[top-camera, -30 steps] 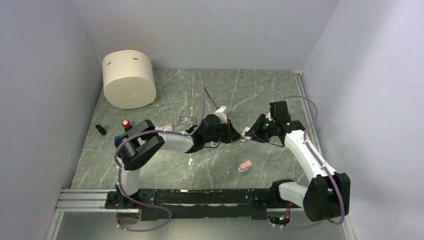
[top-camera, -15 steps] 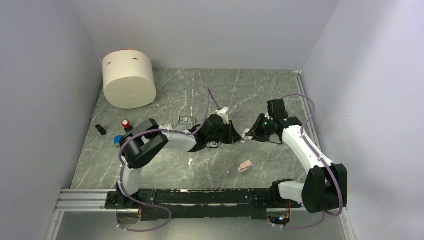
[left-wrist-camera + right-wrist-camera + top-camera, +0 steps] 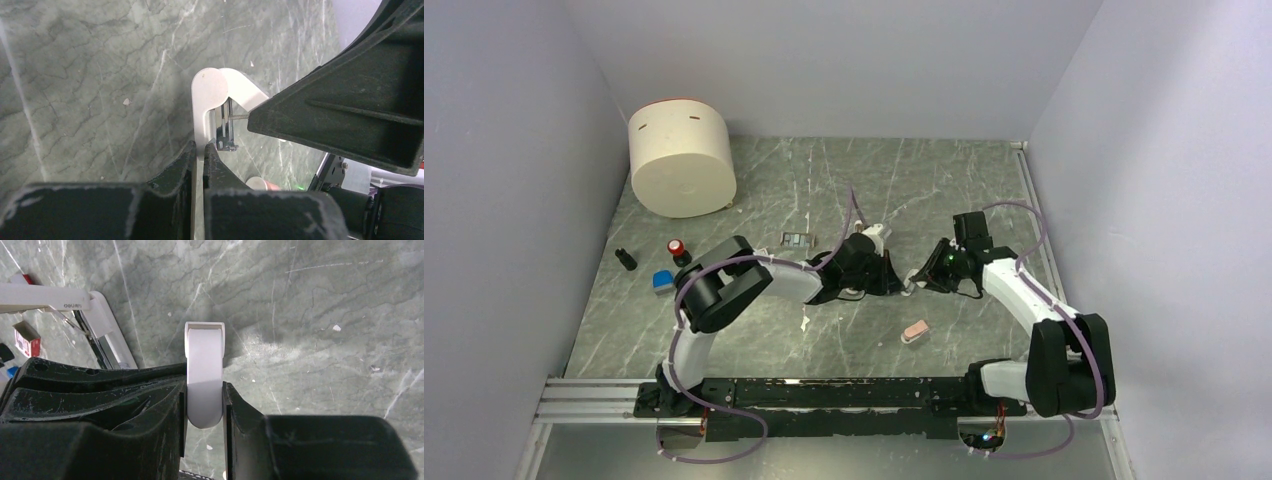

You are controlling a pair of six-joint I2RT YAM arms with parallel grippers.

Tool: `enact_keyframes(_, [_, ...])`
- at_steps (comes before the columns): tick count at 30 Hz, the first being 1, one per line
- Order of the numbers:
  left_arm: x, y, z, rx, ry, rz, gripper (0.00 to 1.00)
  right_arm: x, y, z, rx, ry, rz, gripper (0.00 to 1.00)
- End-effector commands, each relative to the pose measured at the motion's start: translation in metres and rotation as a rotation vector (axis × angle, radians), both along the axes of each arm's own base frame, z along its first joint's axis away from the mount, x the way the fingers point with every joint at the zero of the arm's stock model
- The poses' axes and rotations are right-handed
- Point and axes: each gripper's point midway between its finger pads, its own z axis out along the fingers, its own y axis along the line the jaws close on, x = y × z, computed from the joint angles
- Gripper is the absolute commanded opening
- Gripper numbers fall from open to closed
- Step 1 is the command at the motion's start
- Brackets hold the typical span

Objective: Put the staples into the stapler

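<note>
open stapler (image 3: 210, 90) runs along the left pincer (image 3: 201, 146), hinge end outward.

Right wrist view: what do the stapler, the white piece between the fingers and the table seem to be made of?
The stapler: white shell looks like matte plastic; its inner rail shines like metal. The white piece: probably moulded plastic, evenly white, rounded, no glare. The table: grey-green with pale veins like stone, perhaps only a printed laminate; cannot tell.

Grey-green marbled surface (image 3: 924, 180) with pale veins; white stapler (image 3: 210, 90); red-and-white staple box (image 3: 26, 339); pink stubby piece (image 3: 915, 330); cream drum (image 3: 681, 160), red top edge; blue block (image 3: 662, 281).
</note>
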Motion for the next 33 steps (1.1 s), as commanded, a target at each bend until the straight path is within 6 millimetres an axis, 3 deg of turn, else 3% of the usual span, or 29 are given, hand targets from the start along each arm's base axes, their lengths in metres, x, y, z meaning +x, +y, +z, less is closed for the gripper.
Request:
enact_keyframes(1, [-0.018,0.012,-0.031,0.120,0.068,-0.054,0.05,0.042,-0.029,0.005,-0.110,-0.147,-0.113,0.26])
enact_keyframes(6, [-0.021,0.011,-0.037,0.126,0.089,-0.057,0.05,0.048,-0.029,0.000,-0.107,-0.142,-0.129,0.27])
enact_keyframes(11, [-0.022,0.019,-0.050,0.185,0.122,-0.034,0.05,0.057,-0.028,0.001,-0.108,-0.148,-0.127,0.37])
enact_keyframes(20, [-0.022,0.021,-0.050,0.214,0.133,-0.015,0.05,0.066,-0.020,0.002,-0.082,-0.143,-0.091,0.46])
enact_keyframes(27, [-0.021,0.016,-0.042,0.184,0.124,-0.018,0.05,0.033,-0.028,-0.001,-0.134,-0.112,-0.026,0.63])
enact_keyframes(33, [-0.016,0.015,-0.020,0.142,0.072,-0.005,0.10,0.011,-0.032,-0.009,-0.165,-0.082,0.023,0.64])
